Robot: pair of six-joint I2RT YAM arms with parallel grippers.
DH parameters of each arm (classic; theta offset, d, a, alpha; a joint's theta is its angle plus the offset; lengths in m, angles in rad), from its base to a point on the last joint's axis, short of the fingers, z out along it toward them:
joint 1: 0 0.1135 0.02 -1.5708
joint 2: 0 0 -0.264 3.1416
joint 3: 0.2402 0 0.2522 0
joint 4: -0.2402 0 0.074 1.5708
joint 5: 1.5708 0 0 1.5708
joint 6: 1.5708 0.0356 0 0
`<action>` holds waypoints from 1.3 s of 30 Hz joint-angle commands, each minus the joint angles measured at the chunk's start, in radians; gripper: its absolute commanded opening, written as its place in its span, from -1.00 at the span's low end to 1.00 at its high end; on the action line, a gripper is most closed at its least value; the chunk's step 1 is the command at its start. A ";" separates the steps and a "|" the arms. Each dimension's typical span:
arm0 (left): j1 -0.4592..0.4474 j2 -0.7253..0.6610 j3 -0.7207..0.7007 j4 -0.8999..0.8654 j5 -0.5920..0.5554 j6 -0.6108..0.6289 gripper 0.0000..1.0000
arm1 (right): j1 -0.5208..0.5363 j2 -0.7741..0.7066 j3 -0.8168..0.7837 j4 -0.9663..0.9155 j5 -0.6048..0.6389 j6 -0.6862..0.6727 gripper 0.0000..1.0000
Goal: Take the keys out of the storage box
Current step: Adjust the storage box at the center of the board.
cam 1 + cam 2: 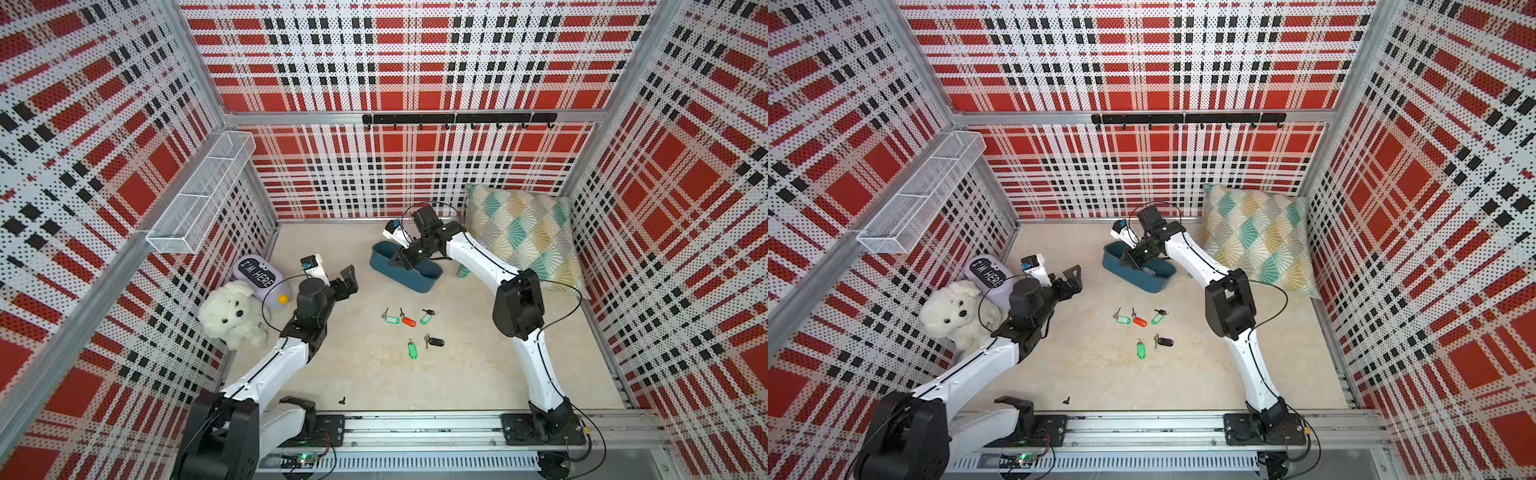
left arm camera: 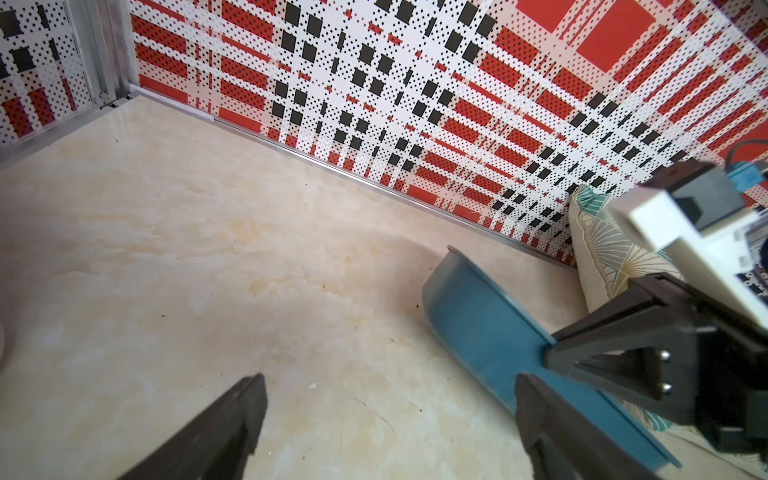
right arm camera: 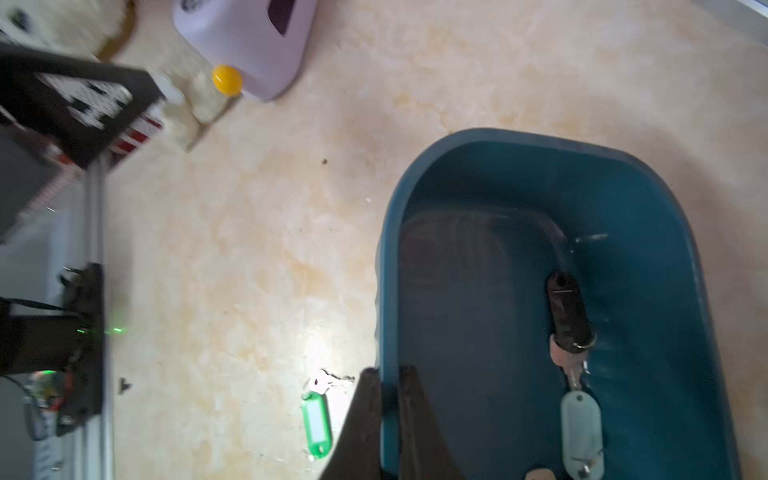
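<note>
Closest in, past the base rail [image 1: 415, 424], a small black scrap [image 1: 341, 400] lies on the beige table [image 1: 457, 374]. Beyond it five of the keys [image 1: 408, 321] lie loose on the table, well apart from the box: green and black tags nearer, then a row of green, red, green. Level with them, the left gripper [image 1: 352, 281] hangs above bare table with its jaws spread wide and nothing between them, near a white plush dog [image 1: 232, 311] and a lilac "I'M HERE" toy [image 1: 257, 274]. Further back the right gripper [image 3: 388, 374] pinches a wall of the teal storage box [image 3: 519, 135], one finger inside and one outside; the box looks tipped in the left wrist view. Inside it lie a black-tagged key [image 3: 567, 307] and a pale grey-tagged key [image 3: 582, 428]. Behind stands a patterned pillow [image 1: 519, 232], with a wire-mesh basket [image 1: 199, 195] on the side wall and a black hook rail [image 1: 457, 118] on the back wall
</note>
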 commanded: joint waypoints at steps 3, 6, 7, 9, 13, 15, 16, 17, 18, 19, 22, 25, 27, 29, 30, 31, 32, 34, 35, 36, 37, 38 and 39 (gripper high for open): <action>0.005 -0.011 -0.013 -0.002 -0.006 0.012 0.98 | 0.048 0.061 -0.018 -0.016 0.192 -0.192 -0.92; 0.006 -0.014 -0.014 -0.002 -0.007 0.011 0.98 | 0.057 0.063 -0.052 -0.009 0.234 -0.216 -0.82; 0.005 -0.015 -0.014 -0.003 -0.008 0.011 0.98 | 0.059 0.055 -0.061 -0.010 0.253 -0.214 -0.71; 0.006 -0.009 -0.012 -0.002 -0.007 0.009 0.99 | 0.063 0.028 -0.078 -0.010 0.279 -0.196 -0.32; 0.008 0.021 -0.005 0.023 0.025 -0.012 0.98 | 0.066 -0.109 -0.194 0.097 0.357 -0.091 0.19; 0.005 0.049 0.001 0.061 0.064 -0.037 0.98 | 0.070 -0.197 -0.265 0.165 0.405 0.010 0.55; 0.003 0.065 0.005 0.078 0.077 -0.046 0.98 | 0.071 -0.234 -0.300 0.194 0.424 0.054 0.60; -0.002 0.084 0.013 0.094 0.084 -0.055 0.98 | 0.072 -0.280 -0.347 0.227 0.450 0.108 0.65; -0.009 0.101 0.024 0.107 0.087 -0.061 0.98 | 0.072 -0.325 -0.404 0.270 0.492 0.171 0.82; -0.015 0.119 0.035 0.116 0.089 -0.065 0.98 | 0.072 -0.361 -0.458 0.310 0.533 0.227 0.89; -0.030 0.199 0.087 0.156 0.099 -0.075 0.98 | 0.072 -0.448 -0.614 0.405 0.606 0.388 0.93; -0.033 0.301 0.155 0.184 0.119 -0.085 0.98 | 0.072 -0.486 -0.729 0.460 0.644 0.561 0.95; -0.029 0.368 0.198 0.206 0.133 -0.094 0.98 | 0.072 -0.488 -0.779 0.476 0.647 0.656 1.00; -0.024 0.437 0.238 0.227 0.153 -0.102 0.98 | 0.073 -0.482 -0.807 0.477 0.664 0.710 1.00; -0.019 0.475 0.261 0.237 0.173 -0.107 0.98 | 0.072 -0.480 -0.818 0.472 0.668 0.730 1.00; -0.012 0.504 0.282 0.239 0.193 -0.112 0.98 | 0.073 -0.480 -0.824 0.471 0.669 0.735 1.00; -0.005 0.534 0.301 0.243 0.216 -0.118 0.98 | 0.075 -0.485 -0.833 0.466 0.683 0.747 1.00; 0.007 0.566 0.315 0.257 0.236 -0.123 0.98 | 0.076 -0.499 -0.866 0.488 0.682 0.759 1.00; 0.013 0.577 0.318 0.260 0.245 -0.121 0.98 | 0.076 -0.505 -0.881 0.502 0.675 0.760 1.00; 0.014 0.586 0.324 0.260 0.255 -0.117 0.98 | 0.076 -0.506 -0.885 0.504 0.678 0.767 1.00; 0.017 0.596 0.330 0.260 0.269 -0.111 0.98 | 0.076 -0.507 -0.884 0.505 0.674 0.766 1.00; 0.016 0.606 0.339 0.260 0.290 -0.106 0.98 | 0.076 -0.507 -0.884 0.507 0.675 0.763 1.00; 0.015 0.617 0.344 0.259 0.306 -0.105 0.98 | 0.076 -0.508 -0.885 0.510 0.681 0.767 1.00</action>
